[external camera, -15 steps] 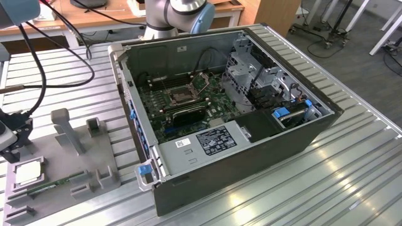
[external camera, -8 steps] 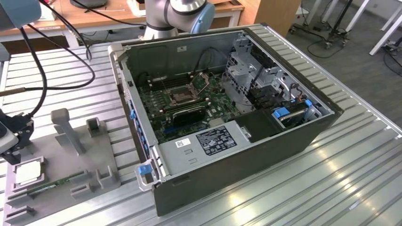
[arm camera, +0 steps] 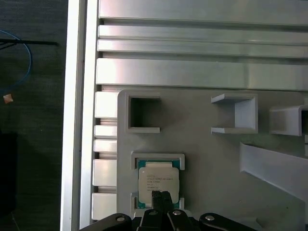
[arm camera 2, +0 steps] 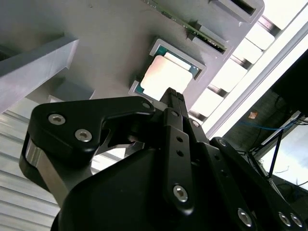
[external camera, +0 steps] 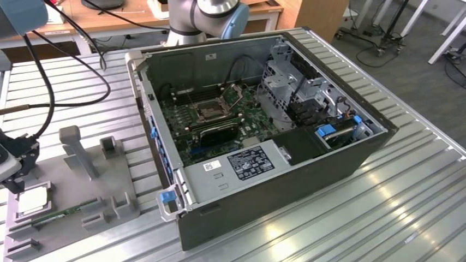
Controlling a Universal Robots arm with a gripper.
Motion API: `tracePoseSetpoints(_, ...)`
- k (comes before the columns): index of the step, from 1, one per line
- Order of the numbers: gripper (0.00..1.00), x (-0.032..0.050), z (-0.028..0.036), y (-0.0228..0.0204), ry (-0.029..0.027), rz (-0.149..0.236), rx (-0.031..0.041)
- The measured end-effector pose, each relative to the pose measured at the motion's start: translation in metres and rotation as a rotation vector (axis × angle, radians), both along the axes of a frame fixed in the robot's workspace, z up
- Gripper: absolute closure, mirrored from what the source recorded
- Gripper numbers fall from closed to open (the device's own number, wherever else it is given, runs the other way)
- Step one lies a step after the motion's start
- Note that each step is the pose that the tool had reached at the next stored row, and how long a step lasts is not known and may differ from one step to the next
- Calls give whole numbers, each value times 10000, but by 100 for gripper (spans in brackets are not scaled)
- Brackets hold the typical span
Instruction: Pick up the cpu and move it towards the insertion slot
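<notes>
The cpu (external camera: 33,201) lies flat in a square nest of the grey holder plate (external camera: 69,188) at the exterior view's far left, its pale metal face up. My gripper (external camera: 15,184) hangs just above it, and in both wrist views its black fingertips (arm camera: 161,198) are pressed together over the edge of the cpu (arm camera: 159,178) (arm camera 2: 161,77). Whether they touch the chip I cannot tell. The insertion slot (external camera: 211,111), a silver-framed square socket, sits on the motherboard inside the open computer case (external camera: 291,180), well to the right of my gripper.
A green memory stick (external camera: 57,216) (arm camera 2: 192,29) lies in the holder beside the cpu. Grey posts (external camera: 76,150) and open pockets (arm camera: 143,113) rise from the plate. Black cables (external camera: 43,82) hang near the arm. The case's walls stand around the motherboard.
</notes>
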State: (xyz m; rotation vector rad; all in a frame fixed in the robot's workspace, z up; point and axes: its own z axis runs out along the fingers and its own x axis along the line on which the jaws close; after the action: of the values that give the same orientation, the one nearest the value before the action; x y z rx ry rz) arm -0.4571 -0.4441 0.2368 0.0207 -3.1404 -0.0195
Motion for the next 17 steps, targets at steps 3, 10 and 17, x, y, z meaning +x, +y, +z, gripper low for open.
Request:
tracePoseSetpoints(3,89,0,0,-1,0,1,-2)
tracePoseSetpoints(10,89,0,0,-1,0,1,-3)
tracePoseSetpoints(17,71,0,0,-1,0,1,-4)
